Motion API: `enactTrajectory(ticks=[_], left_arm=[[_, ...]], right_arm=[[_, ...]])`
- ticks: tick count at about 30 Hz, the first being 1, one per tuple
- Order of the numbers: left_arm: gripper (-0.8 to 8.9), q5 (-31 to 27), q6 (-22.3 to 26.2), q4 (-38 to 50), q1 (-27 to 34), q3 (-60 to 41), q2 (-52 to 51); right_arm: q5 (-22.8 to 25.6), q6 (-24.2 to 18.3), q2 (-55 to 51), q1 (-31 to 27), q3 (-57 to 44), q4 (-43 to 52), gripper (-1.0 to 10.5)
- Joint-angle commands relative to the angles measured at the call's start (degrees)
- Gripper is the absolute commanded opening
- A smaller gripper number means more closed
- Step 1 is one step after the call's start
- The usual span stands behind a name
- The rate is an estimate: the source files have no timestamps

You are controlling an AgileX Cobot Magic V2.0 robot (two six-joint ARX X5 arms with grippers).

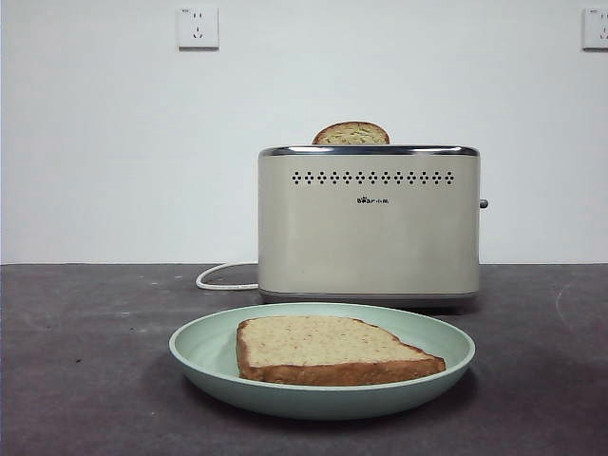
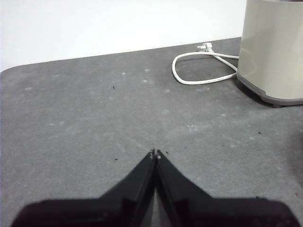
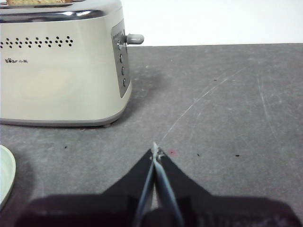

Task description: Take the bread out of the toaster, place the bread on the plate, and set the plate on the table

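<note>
The left pincer hangs low over bare desk, its two black jaws pressed together at the tips and gripping nothing. Beyond it, a looped white cord lies on the surface and runs toward the cream toaster, which stands near but apart from the pincer.

The right pincer is likewise closed tip to tip and empty, poised above the desk on the toaster's lever side. Its wrist view shows the toaster's end panel with a grey lever and a column of small round buttons; a sliver of the mint-green plate shows at the edge.

In the front view neither arm appears. The plate rests on the desk just in front of the toaster. The bread lies flat inside the plate, its brown crust facing the camera. A second slice with a narrower domed top pokes up out of the toaster's slot. How deep it sits is hidden by the chrome rim. Two wall sockets are fixed to the white wall behind.
</note>
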Motion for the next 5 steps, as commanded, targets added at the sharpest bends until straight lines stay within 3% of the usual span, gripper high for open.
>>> enactTrajectory(ticks=[1,5], left_arm=[[-0.04,-0.04,-0.46,0.28,0.13,-0.66,-0.15],[-0.04,-0.04,-0.46,0.28,0.13,-0.66,-0.15]], right_arm=[[0.02,0.15,0.04,0.09,-0.61,-0.2,0.0],[0.02,0.15,0.04,0.09,-0.61,-0.2,0.0]])
